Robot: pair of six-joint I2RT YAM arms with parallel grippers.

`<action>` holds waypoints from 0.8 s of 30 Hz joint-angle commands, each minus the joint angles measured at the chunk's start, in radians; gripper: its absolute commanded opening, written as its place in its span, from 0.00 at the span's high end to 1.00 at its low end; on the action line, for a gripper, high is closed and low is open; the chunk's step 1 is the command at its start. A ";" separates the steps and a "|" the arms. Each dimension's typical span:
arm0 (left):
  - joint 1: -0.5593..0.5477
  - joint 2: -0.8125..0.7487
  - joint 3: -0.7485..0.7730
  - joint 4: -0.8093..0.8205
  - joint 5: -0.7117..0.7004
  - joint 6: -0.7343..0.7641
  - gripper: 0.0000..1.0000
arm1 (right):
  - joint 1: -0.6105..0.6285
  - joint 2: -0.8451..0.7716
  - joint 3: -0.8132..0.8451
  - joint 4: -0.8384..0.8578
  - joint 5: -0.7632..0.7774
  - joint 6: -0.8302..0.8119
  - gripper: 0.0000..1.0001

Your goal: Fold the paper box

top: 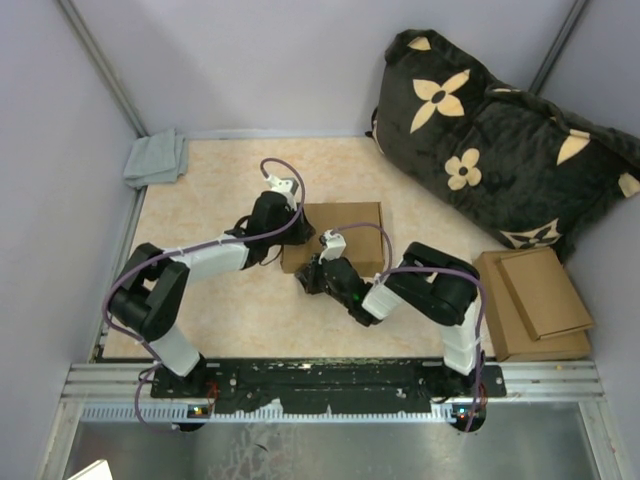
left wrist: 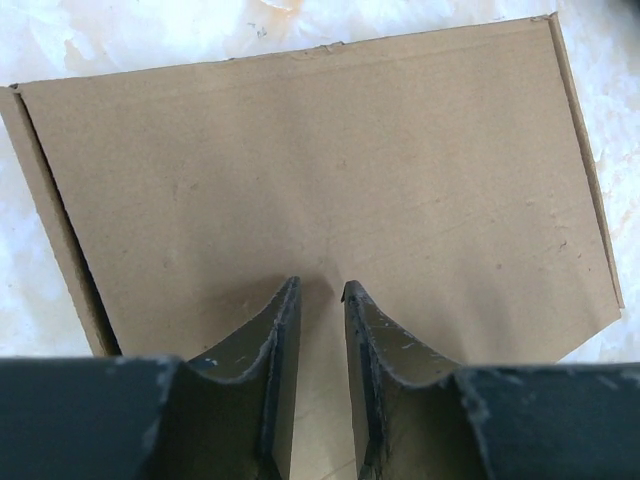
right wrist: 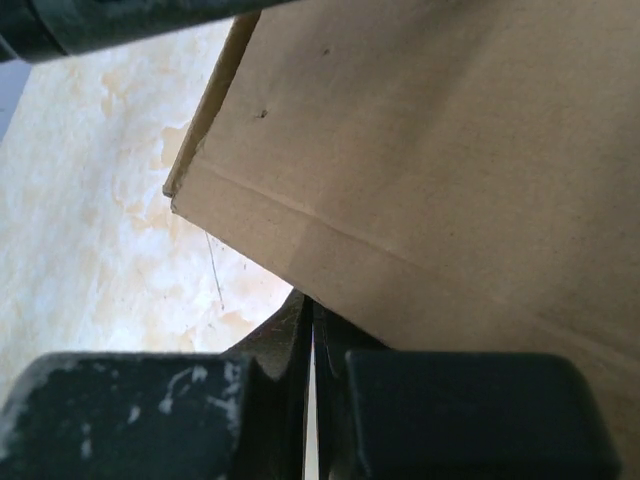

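Observation:
The paper box [top: 340, 232] lies shut and flat in the middle of the table, plain brown. My left gripper [top: 292, 228] is over the box's left end. In the left wrist view the lid [left wrist: 320, 160] fills the frame, and the gripper [left wrist: 320, 286] stands just above it, open by a narrow gap with nothing between the fingers. My right gripper [top: 309, 278] is at the box's near left corner. In the right wrist view it [right wrist: 310, 302] is shut, its tips tucked under the edge of the box wall [right wrist: 420, 180], which hides them.
A large black pillow with tan flowers [top: 500, 140] leans at the back right. A pile of flat cardboard sheets [top: 535, 300] sits at the right edge. A grey cloth [top: 157, 158] lies in the back left corner. Walls enclose the table.

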 commanded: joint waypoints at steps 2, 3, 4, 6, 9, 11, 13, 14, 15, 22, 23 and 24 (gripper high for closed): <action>-0.025 0.023 -0.087 -0.146 0.084 -0.001 0.71 | -0.001 0.048 0.021 0.301 0.166 -0.018 1.00; -0.025 0.018 -0.089 -0.154 0.082 0.002 0.71 | -0.001 0.039 0.013 0.304 0.150 -0.018 1.00; -0.025 0.011 -0.090 -0.163 0.075 0.003 0.71 | -0.001 0.025 0.002 0.299 0.137 -0.016 1.00; -0.026 -0.007 -0.086 -0.182 0.059 0.004 0.70 | 0.000 -0.029 -0.037 0.268 0.094 -0.018 1.00; -0.024 -0.048 -0.063 -0.220 0.028 0.005 0.66 | 0.000 -0.165 -0.125 0.201 0.009 -0.027 1.00; -0.024 -0.084 -0.041 -0.240 0.008 0.006 0.63 | -0.001 -0.297 -0.176 0.098 -0.052 -0.041 1.00; -0.024 -0.117 -0.011 -0.258 -0.015 0.009 0.59 | -0.001 -0.436 -0.205 -0.061 -0.100 -0.058 1.00; -0.024 -0.130 0.006 -0.267 -0.022 0.010 0.57 | -0.001 -0.496 -0.214 -0.157 -0.117 -0.067 1.00; -0.024 -0.139 0.029 -0.278 -0.024 0.009 0.55 | -0.001 -0.558 -0.224 -0.238 -0.129 -0.081 1.00; -0.045 -0.110 0.158 -0.290 0.037 -0.008 0.50 | -0.008 -0.860 -0.341 -0.728 0.226 -0.045 1.00; -0.053 -0.092 0.170 -0.283 0.044 -0.011 0.50 | -0.015 -0.881 -0.354 -0.752 0.265 -0.033 1.00; -0.062 -0.073 0.182 -0.272 0.053 -0.015 0.50 | -0.024 -0.894 -0.364 -0.755 0.278 -0.030 1.00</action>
